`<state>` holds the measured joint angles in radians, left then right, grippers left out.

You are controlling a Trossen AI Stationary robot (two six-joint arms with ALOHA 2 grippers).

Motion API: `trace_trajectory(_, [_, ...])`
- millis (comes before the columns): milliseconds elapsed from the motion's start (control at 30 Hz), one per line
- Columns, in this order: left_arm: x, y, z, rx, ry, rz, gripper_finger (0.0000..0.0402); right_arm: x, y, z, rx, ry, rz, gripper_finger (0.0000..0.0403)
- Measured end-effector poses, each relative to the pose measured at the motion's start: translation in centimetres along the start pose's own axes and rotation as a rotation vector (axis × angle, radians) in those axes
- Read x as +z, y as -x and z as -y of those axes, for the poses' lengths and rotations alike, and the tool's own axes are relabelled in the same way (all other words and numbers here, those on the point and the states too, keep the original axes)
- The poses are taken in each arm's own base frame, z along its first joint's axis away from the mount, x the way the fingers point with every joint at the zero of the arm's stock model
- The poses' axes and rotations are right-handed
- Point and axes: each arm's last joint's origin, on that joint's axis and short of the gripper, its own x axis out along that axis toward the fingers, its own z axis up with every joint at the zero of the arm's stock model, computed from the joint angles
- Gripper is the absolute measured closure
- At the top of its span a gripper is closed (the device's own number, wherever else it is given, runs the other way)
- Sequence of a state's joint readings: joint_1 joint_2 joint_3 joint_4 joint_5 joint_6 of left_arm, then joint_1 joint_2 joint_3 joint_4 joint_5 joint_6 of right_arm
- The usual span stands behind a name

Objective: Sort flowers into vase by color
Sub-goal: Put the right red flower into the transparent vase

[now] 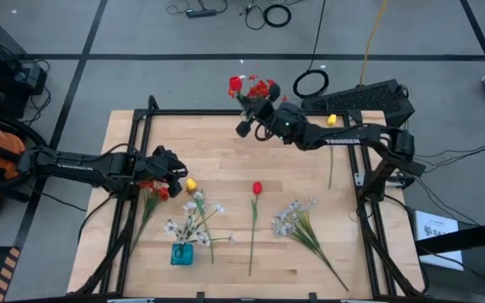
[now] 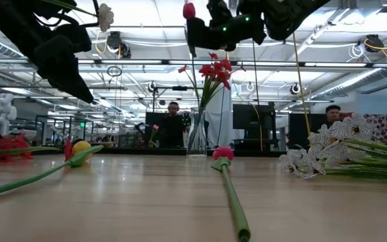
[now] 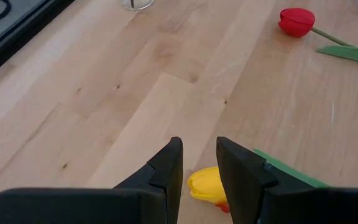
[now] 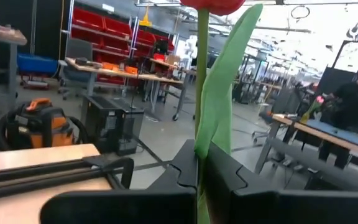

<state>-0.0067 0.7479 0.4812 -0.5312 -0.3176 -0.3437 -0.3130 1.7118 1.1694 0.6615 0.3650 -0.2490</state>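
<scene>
A red tulip (image 4: 211, 5) stands upright between the closed fingers of the right gripper (image 1: 244, 126), which clamps its green stem; in the high view this gripper is in the upper middle of the frame, just beside the clear vase (image 2: 197, 138) at the far edge of the surface (image 1: 226, 151), where other red flowers (image 1: 259, 87) already stand. The right arm (image 1: 343, 135) reaches in from the right side, stretched almost level across the upper part of the surface. A second red tulip (image 1: 257, 188) lies in the centre of the frame with its stem pointing toward the lower edge, and open wood is around it on both sides. To its right lies a spray of white blossoms (image 1: 293, 217), and a yellow tulip (image 1: 332, 121) lies near the upper right, partly under the right arm. In the lower left a small blue vase (image 1: 181, 252) holds more white blossoms (image 1: 190, 220), close to the lower edge. The left gripper (image 1: 175, 172) is at the middle left, its fingers partly open and holding nothing, hanging just over another yellow tulip (image 3: 207, 185); red flowers (image 1: 154, 190) lie just beside it. The left arm (image 1: 74, 164) comes in low from the left edge. The upper left part of the surface gives the most open room.
</scene>
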Motion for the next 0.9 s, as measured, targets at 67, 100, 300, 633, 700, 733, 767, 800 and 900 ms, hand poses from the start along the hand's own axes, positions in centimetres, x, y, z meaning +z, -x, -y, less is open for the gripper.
trace_trajectory(67, [0.0,0.0,0.0,0.0,0.001,0.0,0.0297,-0.7,-0.3,-0.3,0.004,-0.014,-0.017,0.0402])
trace_trajectory(100, [0.0,0.0,0.0,0.0,0.001,0.0,0.0297,-1.1,-0.4,-0.4,0.007,-0.018,-0.03,0.04])
trace_trajectory(300, [0.0,0.0,0.0,0.0,0.015,0.0,0.0297,-2.3,-0.7,-0.9,0.017,-0.064,-0.083,0.0383])
trace_trajectory(633, [0.0,0.0,0.0,0.0,0.016,0.0,0.0297,-4.0,-0.2,-1.0,0.019,-0.24,-0.281,0.0337])
trace_trajectory(700, [0.0,0.0,0.0,0.0,0.017,0.0,0.0297,-4.0,0.0,-1.0,0.017,-0.267,-0.307,0.0321])
trace_trajectory(733, [0.0,0.0,0.0,0.0,0.017,0.0,0.0297,-3.9,0.1,-0.9,0.015,-0.278,-0.313,0.0312])
trace_trajectory(767, [0.0,0.0,0.0,0.0,0.017,0.0,0.0297,-3.6,0.2,-0.8,0.013,-0.29,-0.309,0.0302])
trace_trajectory(800, [0.0,0.0,0.0,0.0,0.017,0.0,0.0297,-3.2,0.4,-0.6,0.012,-0.299,-0.317,0.0293])
trace_trajectory(900, [0.0,0.0,0.0,-0.001,0.018,0.001,0.0297,-2.3,1.0,-0.1,0.012,-0.299,-0.332,0.0265])
